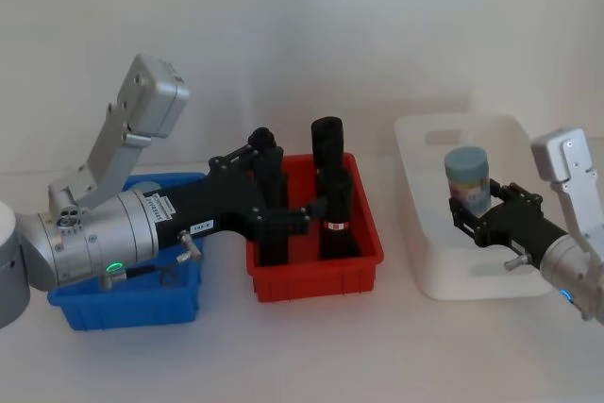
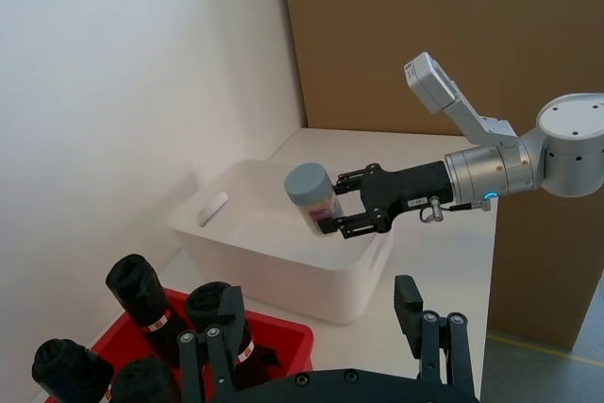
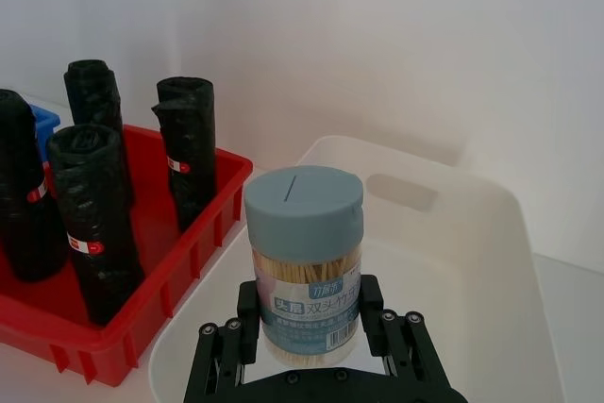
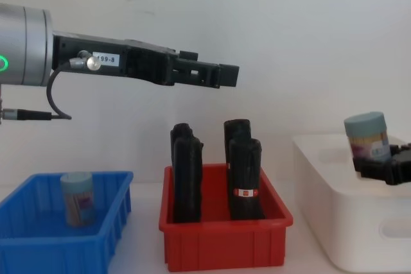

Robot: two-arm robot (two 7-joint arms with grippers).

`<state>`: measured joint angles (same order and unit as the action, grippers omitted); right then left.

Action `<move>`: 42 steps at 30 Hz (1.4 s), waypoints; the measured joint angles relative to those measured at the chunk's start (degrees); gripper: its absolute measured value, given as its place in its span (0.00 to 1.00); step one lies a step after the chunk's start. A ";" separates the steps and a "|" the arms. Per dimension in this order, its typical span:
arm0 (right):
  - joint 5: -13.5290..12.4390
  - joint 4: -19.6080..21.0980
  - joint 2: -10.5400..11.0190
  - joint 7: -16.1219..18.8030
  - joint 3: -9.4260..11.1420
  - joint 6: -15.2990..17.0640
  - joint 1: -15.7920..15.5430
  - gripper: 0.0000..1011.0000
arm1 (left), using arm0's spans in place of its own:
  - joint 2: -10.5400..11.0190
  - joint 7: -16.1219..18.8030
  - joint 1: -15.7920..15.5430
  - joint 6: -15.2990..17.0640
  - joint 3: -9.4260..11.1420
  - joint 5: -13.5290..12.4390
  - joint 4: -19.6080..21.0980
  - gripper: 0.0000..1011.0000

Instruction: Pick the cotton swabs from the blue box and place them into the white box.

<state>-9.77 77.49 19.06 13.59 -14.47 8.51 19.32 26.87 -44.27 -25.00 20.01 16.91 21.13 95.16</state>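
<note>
The white box [image 1: 444,271] stands at the right of the counter [image 1: 302,356], set off from the red bin [image 1: 311,280] by a strip of bare counter. The blue box [image 1: 123,304] sits just beside the red bin on the other side, with only a narrow gap between their rims. All three stand close to the pale wall. In the right wrist view the white box's floor shows plain white below the load, with its rounded rim all around.

The right end effector [image 1: 469,203] reaches in from the right over the white box, its forearm roughly level. Its fingers are clamped on the sides of a tub of cotton swabs [image 1: 469,176]. The tub is near upright, cap on top. In the chest view most of it sits above the box's rim, and it is over the box's inside rather than its wall.

The left arm stretches from the left across the blue box and covers much of it in the head view. The left end effector [image 1: 283,179] hangs over the red bin, well above the tops of the black rolls [image 1: 327,139] in the chest view. Its fingers are spread apart with nothing between them.

A second tub [image 4: 78,198] stands upright inside the blue box, towards its right half.
</note>
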 joint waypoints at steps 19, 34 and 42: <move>0.72 -5.62 -1.25 0.75 -0.27 0.58 2.62 0.89 | 0.00 0.00 0.00 0.00 0.00 0.00 0.00 0.99; 0.44 -5.25 -1.24 -0.78 0.14 -4.14 2.43 0.99 | 0.00 0.00 0.00 0.00 0.00 0.00 0.00 0.99; 0.29 -3.31 -0.87 -2.17 0.49 -6.46 1.53 0.99 | 0.00 0.00 0.00 0.00 0.00 0.00 0.00 0.99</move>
<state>-9.49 74.18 18.20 11.42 -13.98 2.05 20.86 26.87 -44.27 -25.00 20.01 16.91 21.13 95.15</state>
